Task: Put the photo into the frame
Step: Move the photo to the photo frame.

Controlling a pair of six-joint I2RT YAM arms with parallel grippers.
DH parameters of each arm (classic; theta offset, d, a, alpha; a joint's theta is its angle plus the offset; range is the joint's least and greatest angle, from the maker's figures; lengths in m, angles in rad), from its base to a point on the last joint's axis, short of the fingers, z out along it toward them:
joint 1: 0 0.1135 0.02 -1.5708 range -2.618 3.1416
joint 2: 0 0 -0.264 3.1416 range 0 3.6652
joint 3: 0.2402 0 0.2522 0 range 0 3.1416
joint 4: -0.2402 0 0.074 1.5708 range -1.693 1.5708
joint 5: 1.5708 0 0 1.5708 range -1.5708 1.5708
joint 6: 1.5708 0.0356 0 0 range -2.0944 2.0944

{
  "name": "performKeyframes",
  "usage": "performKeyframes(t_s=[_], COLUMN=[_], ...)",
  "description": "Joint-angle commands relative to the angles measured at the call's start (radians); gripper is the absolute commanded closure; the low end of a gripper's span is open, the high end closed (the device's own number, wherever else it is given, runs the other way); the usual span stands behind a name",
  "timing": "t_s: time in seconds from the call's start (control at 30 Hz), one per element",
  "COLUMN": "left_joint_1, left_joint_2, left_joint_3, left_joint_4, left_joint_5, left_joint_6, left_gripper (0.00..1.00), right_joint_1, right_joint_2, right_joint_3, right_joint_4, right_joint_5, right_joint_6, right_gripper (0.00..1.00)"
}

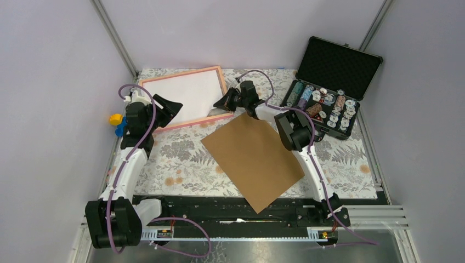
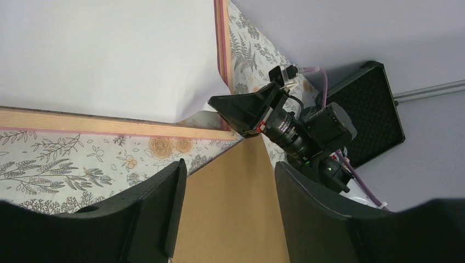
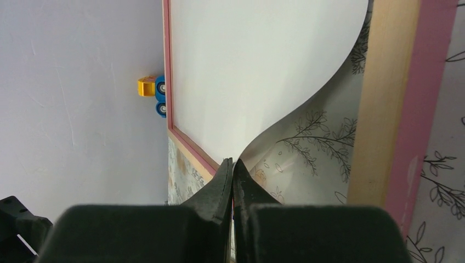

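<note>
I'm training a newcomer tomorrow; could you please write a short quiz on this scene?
1. True or false: the right claw is shut on a corner of the photo.
2. Where does the brown board lie? A) inside the frame B) on the table, outside the frame C) in the black case
3. Fill in: the left claw is ____.
Key: 1 true; 2 B; 3 open.

From above and behind the arm bases we look down on the whole table (image 1: 181, 159). Our left wrist view faces low across the frame (image 2: 109, 123) toward the right gripper (image 2: 215, 102); our right wrist view, very close, shares that frame corner.
</note>
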Motion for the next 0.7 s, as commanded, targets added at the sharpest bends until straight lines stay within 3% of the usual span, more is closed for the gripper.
performKeyframes(t_s=[0.0,0.17,0.47,0.67], left_joint_1=[0.001,0.002,0.002,0.000], left_joint_2=[-0.023,-0.037,-0.073,-0.127], left_joint_3=[0.034,0.047,0.023,-0.027], left_joint_4=[0.030,0.008,0.002,-0.015], left_joint_5=[0.013,0.009,0.030,0.094], left_joint_6=[0.014,0.023,0.007,-0.003], left_gripper=[0.34,0.34,0.33,0.33], right_joint_1=[0.010,0.008,-0.004,-0.031], right_joint_2=[0.015,-0.023,-0.197,-0.512], right_joint_3=[0.062,0.085,0.157,-0.146], right_joint_4=[-0.051,-0.194,-0.655,-0.696], right_joint_5=[0.052,0.087,0.261,0.433], right_joint_6=[-0.047,-0.128,-0.434,-0.585], right_gripper=[0.94,0.70,0.41,0.25])
